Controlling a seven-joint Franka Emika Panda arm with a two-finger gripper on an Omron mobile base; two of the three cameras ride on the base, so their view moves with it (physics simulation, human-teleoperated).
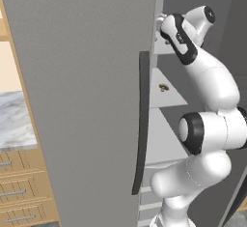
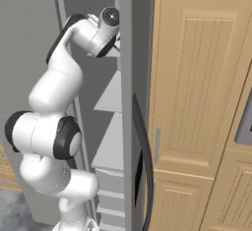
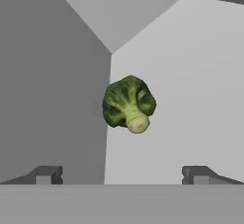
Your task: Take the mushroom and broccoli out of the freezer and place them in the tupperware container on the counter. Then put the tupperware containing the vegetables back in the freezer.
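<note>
A dark-green broccoli (image 3: pixel 128 104) with a pale stem lies on a light grey freezer shelf (image 3: pixel 190 75), close to the corner where the shelf meets the wall. My gripper (image 3: pixel 122 175) is open and empty, its two fingertips spread wide with the broccoli ahead between their lines. My arm reaches into the upper part of the freezer (image 1: pixel 87 100), past its big open grey door. The tiny tan mushroom (image 1: pixel 163 87) sits on a lower shelf. At the left is the marbled counter (image 1: pixel 17 120). The tupperware container is out of view.
The door's long dark handle (image 1: pixel 142 124) stands close beside my arm. Wooden drawers (image 1: pixel 19 192) sit under the counter. A tall wooden cabinet (image 2: pixel 197 102) flanks the freezer on the right, beside another dark curved handle (image 2: pixel 142 166).
</note>
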